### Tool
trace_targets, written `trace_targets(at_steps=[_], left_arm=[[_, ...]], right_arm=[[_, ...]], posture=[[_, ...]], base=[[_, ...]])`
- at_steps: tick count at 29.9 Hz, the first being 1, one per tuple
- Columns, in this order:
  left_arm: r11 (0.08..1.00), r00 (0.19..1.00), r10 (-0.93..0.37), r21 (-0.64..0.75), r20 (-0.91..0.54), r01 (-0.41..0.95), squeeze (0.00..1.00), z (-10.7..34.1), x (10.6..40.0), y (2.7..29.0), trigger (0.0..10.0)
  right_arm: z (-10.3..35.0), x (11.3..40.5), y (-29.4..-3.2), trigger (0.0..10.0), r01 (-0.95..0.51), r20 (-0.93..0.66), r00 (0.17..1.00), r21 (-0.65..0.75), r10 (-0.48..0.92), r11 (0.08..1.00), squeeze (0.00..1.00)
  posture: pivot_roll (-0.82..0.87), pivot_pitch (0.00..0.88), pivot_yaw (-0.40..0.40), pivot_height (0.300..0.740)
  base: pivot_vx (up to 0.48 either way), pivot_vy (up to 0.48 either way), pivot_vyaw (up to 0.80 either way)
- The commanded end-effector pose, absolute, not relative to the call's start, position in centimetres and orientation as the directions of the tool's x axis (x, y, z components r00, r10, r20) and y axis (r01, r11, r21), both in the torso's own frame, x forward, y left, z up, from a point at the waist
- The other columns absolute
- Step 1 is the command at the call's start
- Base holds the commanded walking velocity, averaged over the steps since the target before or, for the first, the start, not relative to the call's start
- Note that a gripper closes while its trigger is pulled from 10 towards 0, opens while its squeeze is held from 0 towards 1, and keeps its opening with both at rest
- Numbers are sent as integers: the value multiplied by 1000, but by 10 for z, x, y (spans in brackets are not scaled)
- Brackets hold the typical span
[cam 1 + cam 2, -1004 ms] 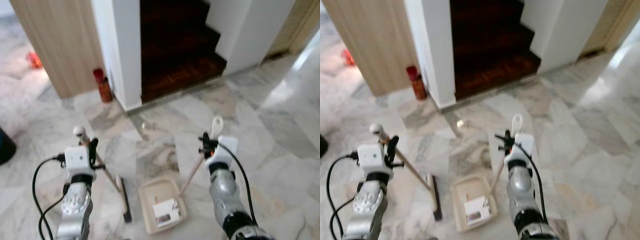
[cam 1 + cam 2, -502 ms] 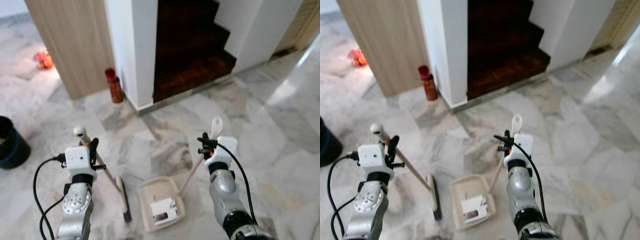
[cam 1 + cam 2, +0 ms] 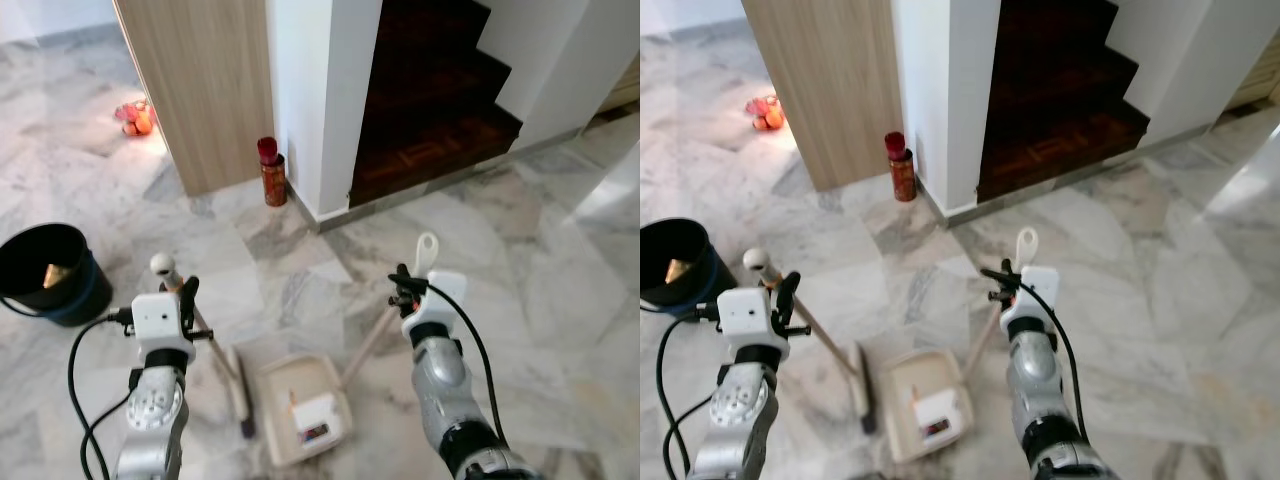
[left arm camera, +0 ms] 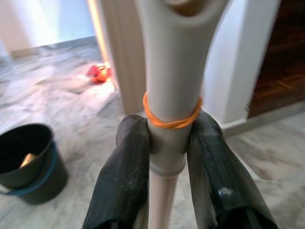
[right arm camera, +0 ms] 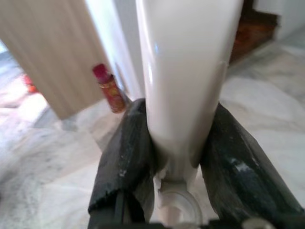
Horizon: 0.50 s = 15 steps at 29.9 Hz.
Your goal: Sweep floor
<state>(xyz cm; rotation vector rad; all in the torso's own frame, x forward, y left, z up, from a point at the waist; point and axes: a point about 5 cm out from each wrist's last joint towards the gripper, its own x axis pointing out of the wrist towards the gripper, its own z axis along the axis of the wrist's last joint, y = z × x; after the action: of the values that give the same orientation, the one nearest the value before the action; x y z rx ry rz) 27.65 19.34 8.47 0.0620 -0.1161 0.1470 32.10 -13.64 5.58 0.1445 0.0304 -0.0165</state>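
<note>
My left gripper (image 4: 164, 148) is shut on the cream broom handle (image 4: 171, 86), just below an orange rubber band. The broom (image 3: 215, 355) slants down to its dark brush head (image 3: 240, 405) on the marble floor. My right gripper (image 5: 178, 143) is shut on the white dustpan handle (image 5: 183, 71), whose looped top (image 3: 427, 250) stands above the wrist. The cream dustpan (image 3: 300, 410) lies on the floor between my arms, right of the brush, holding a white scrap with small bits (image 3: 312, 418).
A black bucket (image 3: 45, 270) with something yellowish inside stands at the left. A red can (image 3: 271, 170) sits by the white pillar (image 3: 320, 100). Dark wooden stairs (image 3: 430, 100) rise ahead. A wood panel (image 3: 200, 80) and orange objects (image 3: 135, 117) lie far left.
The camera has turned left: stairs and pillar shifted right, and the black bucket came into view. Both grippers keep their holds on broom and dustpan.
</note>
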Motion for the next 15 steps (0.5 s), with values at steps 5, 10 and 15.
trace_targets(at_steps=[5, 10, 15], left_arm=[[987, 982, 140, 64, 124, -149, 0, 85, 275, 195, 10000], [987, 982, 140, 65, 124, -148, 0, 85, 275, 195, 10000], [986, 982, 144, 65, 124, -153, 0, 85, 275, 195, 10000]], right_arm=[[63, 324, -138, 10000, 9, 8, 1000, 124, -10, 992, 0], [64, 325, -138, 10000, 6, 9, 1000, 126, -7, 992, 0], [64, 325, -138, 10000, 7, 9, 1000, 139, -8, 990, 0]], posture=[[117, 79, -23, 740], [120, 82, -24, 740], [121, 83, -25, 740]], base=[[0, 353, 536], [0, 355, 715], [0, 354, 228]])
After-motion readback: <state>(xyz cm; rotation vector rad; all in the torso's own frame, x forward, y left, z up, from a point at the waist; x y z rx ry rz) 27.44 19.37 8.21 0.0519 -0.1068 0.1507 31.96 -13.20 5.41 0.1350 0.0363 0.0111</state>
